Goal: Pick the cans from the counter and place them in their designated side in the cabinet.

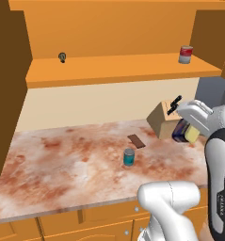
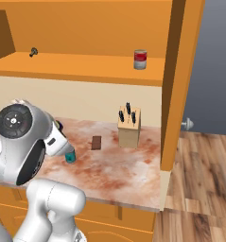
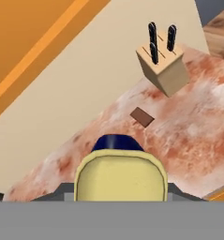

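Observation:
My gripper (image 1: 183,128) is shut on the dark blue can with the yellow label (image 1: 185,133), held tilted in the air above the right part of the counter (image 1: 62,164), in front of the knife block. In the hand view this can (image 3: 120,173) sits right at the gripper (image 3: 120,190), its yellow label facing the camera. The teal can with a silver top (image 1: 128,156) stands upright mid-counter; in the right base view the arm partly hides the teal can (image 2: 69,158). Above hangs the orange cabinet, its long shelf (image 1: 118,70) well above the held can.
A red-and-grey can (image 1: 186,54) stands on the shelf's right end and a small dark object (image 1: 62,57) on its left. A wooden knife block (image 1: 162,120) and a flat brown piece (image 1: 136,140) lie on the counter. Brown cabinet doors (image 1: 8,84) flank the shelf.

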